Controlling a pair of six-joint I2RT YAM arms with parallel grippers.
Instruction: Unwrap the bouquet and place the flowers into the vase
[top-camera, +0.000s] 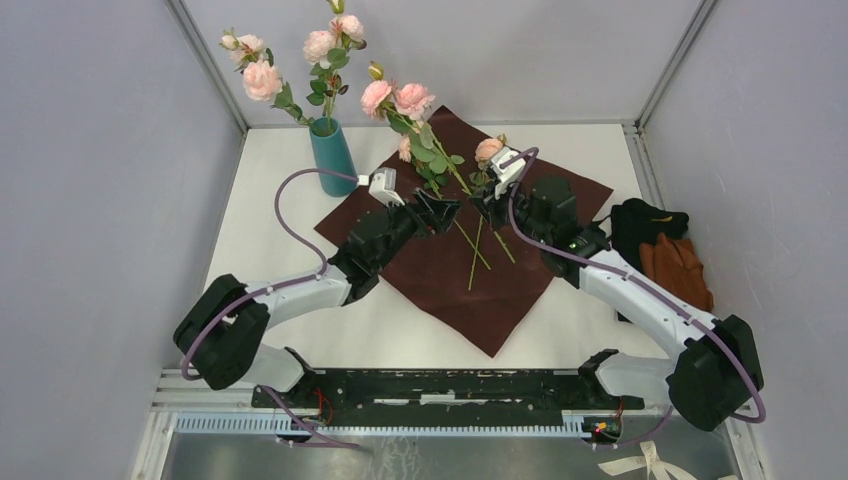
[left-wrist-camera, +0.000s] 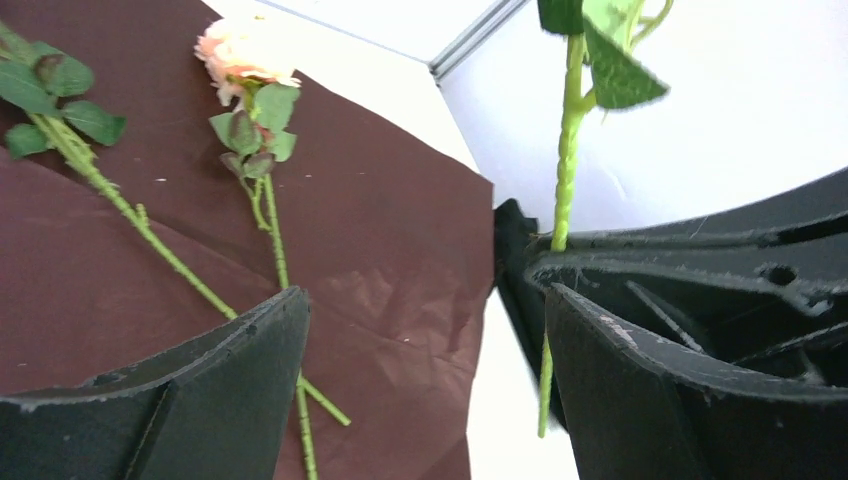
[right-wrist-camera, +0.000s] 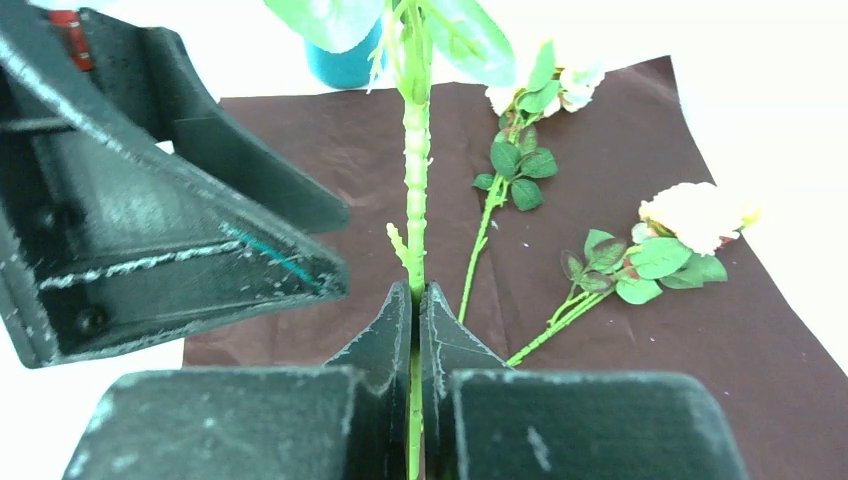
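The teal vase (top-camera: 333, 155) stands at the back left with several pink flowers (top-camera: 320, 45) in it. The bouquet's maroon wrapping paper (top-camera: 460, 280) lies spread flat mid-table, and two loose flowers (right-wrist-camera: 695, 215) (right-wrist-camera: 530, 90) lie on it. Above the paper, my right gripper (right-wrist-camera: 415, 300) (top-camera: 490, 208) is shut on a thin green stem (right-wrist-camera: 415, 150), which it holds upright. My left gripper (left-wrist-camera: 425, 330) (top-camera: 440, 208) is open and empty right beside it. The held stem (left-wrist-camera: 565, 170) stands just past the left gripper's right finger (left-wrist-camera: 680, 400), outside the gap.
A black-and-orange cloth pile (top-camera: 665, 255) lies at the right edge of the table. Grey enclosure walls stand on three sides. White tabletop (top-camera: 270, 240) shows between the vase and the left arm.
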